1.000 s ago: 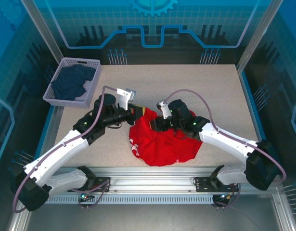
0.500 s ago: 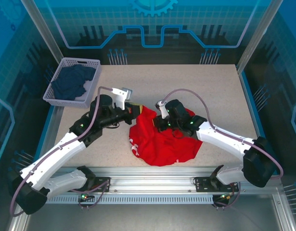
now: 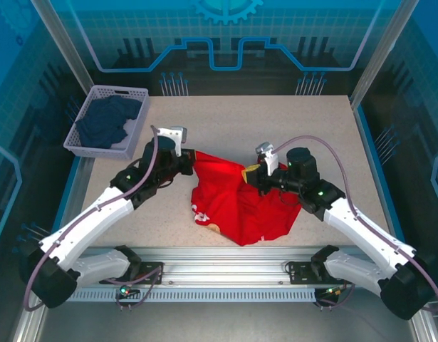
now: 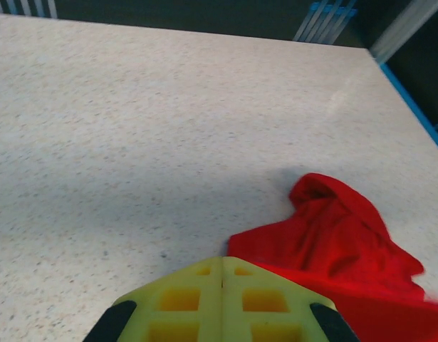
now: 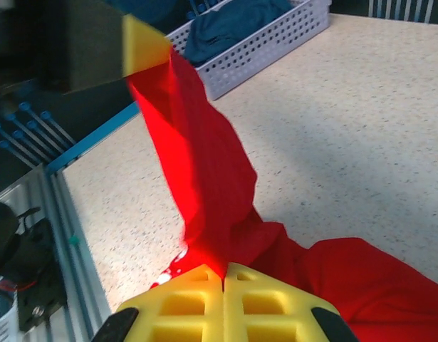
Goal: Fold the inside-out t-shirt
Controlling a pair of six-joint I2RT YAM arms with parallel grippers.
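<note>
While the left gripper [image 3: 191, 159] and right gripper [image 3: 250, 175] each pinch the t-shirt [image 3: 240, 210] at its far edge, it lies crumpled, no fold yet made.

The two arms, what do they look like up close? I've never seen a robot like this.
The left arm and right arm are slim white tubes linked by chunky black joints, each with a small green light. A pale purple cable loops along each. The left gripper and right gripper end in blocky yellow-green fingers moulded with square hollows.
</note>
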